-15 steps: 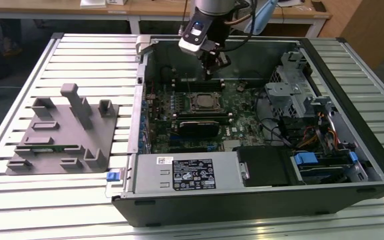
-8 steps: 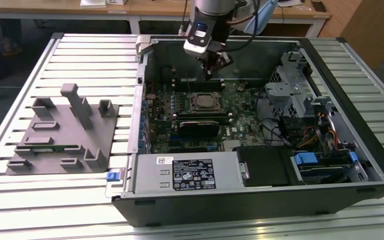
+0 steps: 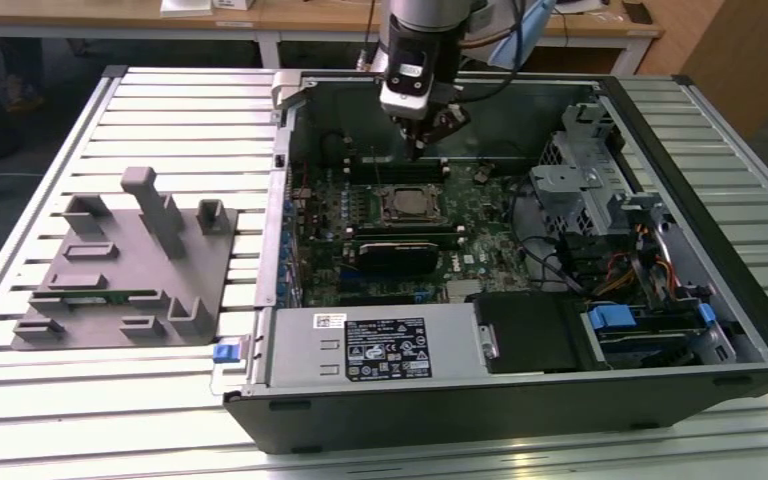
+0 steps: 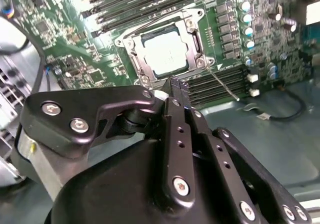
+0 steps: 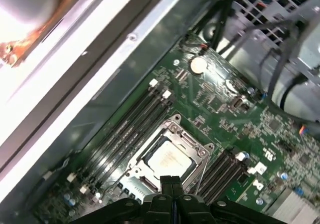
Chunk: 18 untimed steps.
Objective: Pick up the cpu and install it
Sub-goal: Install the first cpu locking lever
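The cpu (image 3: 407,198), a small square chip with a pale silver top, lies flat in the metal-framed socket on the green motherboard (image 3: 491,240) inside the open computer case. In both wrist views the cpu (image 4: 167,52) (image 5: 167,162) sits square within the socket frame. My gripper (image 3: 420,150) hangs just above the board, beside the socket on its far side in the exterior view. The black fingers (image 4: 175,91) are pressed together with nothing between them, clear of the chip. The gripper (image 5: 170,180) tip points down near the socket's edge.
A grey plastic tray (image 3: 124,270) with upright posts and a thin green strip (image 3: 107,296) lies on the slatted table at the exterior view's left. Inside the case are a black ridged block (image 3: 398,255), memory slots (image 4: 220,81), a thin socket lever (image 4: 222,86), a drive cage (image 3: 598,190) and the case walls (image 3: 284,180).
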Tool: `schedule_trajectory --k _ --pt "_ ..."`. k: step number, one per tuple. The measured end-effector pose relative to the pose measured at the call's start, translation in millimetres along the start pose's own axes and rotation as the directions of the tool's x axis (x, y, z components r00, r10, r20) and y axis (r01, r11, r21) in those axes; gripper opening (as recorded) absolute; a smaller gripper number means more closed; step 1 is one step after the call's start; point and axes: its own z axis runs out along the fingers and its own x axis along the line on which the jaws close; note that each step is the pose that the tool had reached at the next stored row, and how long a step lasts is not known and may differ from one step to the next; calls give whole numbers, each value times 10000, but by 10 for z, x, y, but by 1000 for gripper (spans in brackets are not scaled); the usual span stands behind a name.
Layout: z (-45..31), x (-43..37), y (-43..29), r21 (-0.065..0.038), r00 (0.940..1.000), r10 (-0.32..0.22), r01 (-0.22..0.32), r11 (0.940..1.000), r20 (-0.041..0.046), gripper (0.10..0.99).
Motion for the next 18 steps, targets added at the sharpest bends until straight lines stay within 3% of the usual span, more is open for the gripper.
schedule_trajectory --k 5,10,14,18 --pt "1 0 0 -8 9969 -788 788 9969 -26 106" --pt "2 0 0 -19 9888 -1494 1494 9888 -50 106" --pt "5 0 0 -29 9752 -2212 2212 9752 -72 106" --pt "10 0 0 -43 9566 -2913 2913 9566 -94 106"
